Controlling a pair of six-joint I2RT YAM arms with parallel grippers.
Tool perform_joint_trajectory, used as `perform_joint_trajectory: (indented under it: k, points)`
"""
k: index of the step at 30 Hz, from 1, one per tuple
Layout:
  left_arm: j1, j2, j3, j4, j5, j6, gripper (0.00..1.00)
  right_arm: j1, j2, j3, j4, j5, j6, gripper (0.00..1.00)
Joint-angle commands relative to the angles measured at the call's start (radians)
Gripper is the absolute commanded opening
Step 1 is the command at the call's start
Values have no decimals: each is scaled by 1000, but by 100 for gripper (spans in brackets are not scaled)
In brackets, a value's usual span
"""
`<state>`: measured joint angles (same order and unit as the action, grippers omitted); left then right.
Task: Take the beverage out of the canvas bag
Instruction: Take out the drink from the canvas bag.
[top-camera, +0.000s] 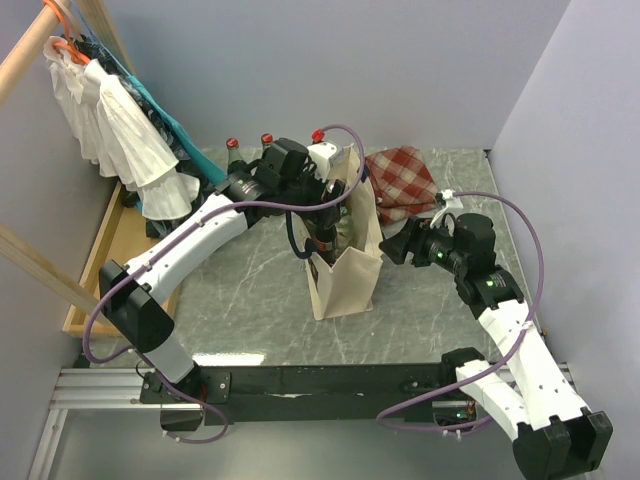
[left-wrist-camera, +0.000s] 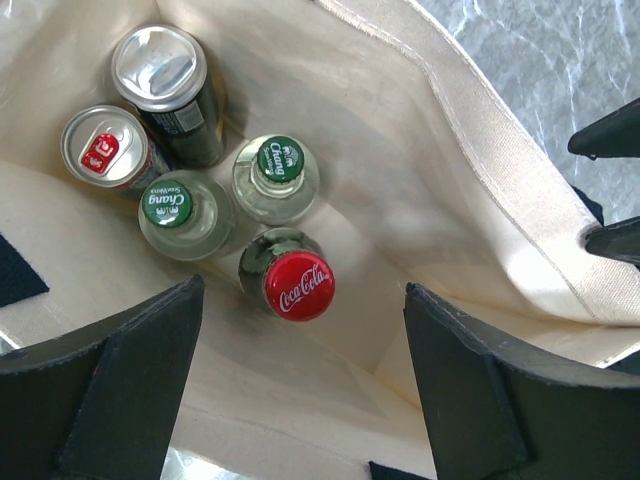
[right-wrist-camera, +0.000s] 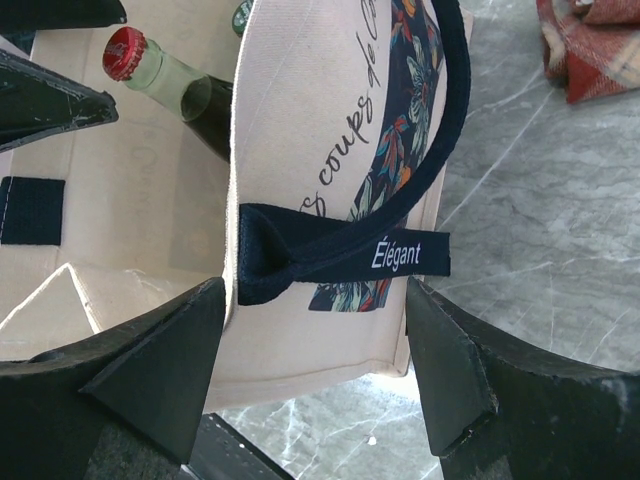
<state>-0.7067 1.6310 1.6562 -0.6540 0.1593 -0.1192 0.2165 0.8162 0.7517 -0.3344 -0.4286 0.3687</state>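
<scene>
i'm getting bright, even overhead light in all three views, with only soft shadows. glare is flaring off the silver can top (left-wrist-camera: 158, 62) and bleaching the canvas bag (left-wrist-camera: 420, 170) wall nearby. the marble table (top-camera: 225, 356) is throwing a pale reflection near its front edge. the coca-cola cap (left-wrist-camera: 298, 285) is reading sharp.

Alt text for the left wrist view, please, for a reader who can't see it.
Looking down into the open canvas bag: a red-capped Coca-Cola bottle, two green-capped Chang bottles and two cans stand upright on its floor. The left gripper is open and empty, its dark fingers framing the bottom corners.
</scene>
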Motion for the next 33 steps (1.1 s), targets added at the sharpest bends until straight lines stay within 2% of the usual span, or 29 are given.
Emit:
perform_joint_trajectory:
  k: [1, 20, 24, 33]
  points:
    - [-5, -14, 2, 48, 6, -20, 85, 4, 3, 1, 28, 7, -13, 79]
    - [-8, 29, 19, 45, -29, -37, 82, 6, 5, 0, 20, 19, -24, 78]
    - [-8, 29, -7, 62, -6, -46, 74, 4, 6, 1, 18, 19, -24, 78]
    - [-11, 41, 8, 42, -58, -46, 73, 6, 9, 5, 18, 19, -25, 79]
